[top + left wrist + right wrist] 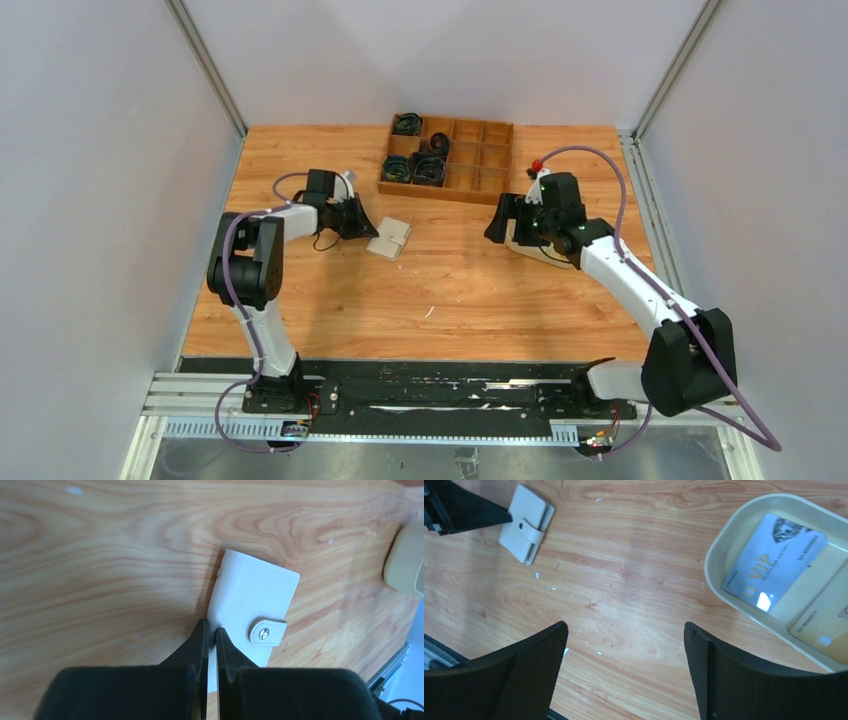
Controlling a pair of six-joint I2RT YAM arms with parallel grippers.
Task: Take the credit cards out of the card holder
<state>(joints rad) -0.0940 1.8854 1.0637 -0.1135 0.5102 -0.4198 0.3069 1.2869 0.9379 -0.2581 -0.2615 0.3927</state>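
The card holder (pixel 252 605) lies folded flat on the wooden table, pale beige, its snap tab (pixel 266 631) fastened. My left gripper (pixel 210 627) is shut, its tips resting at the holder's left edge; only a thin pale sliver shows between the fingers, and whether they pinch the cover is unclear. The overhead view shows the holder (pixel 389 238) just right of that gripper (pixel 367 227). My right gripper (pixel 624 645) stands open over bare table with nothing between its fingers. Two credit cards, a grey-blue one (pixel 774 562) and a yellow one (pixel 824 622), lie in the cream tray (pixel 719 555).
A brown wooden compartment box (pixel 447 155) with black items in some cells stands at the back centre. The cream tray (pixel 530 248) sits mostly under my right arm at the right. Grey walls close in both sides.
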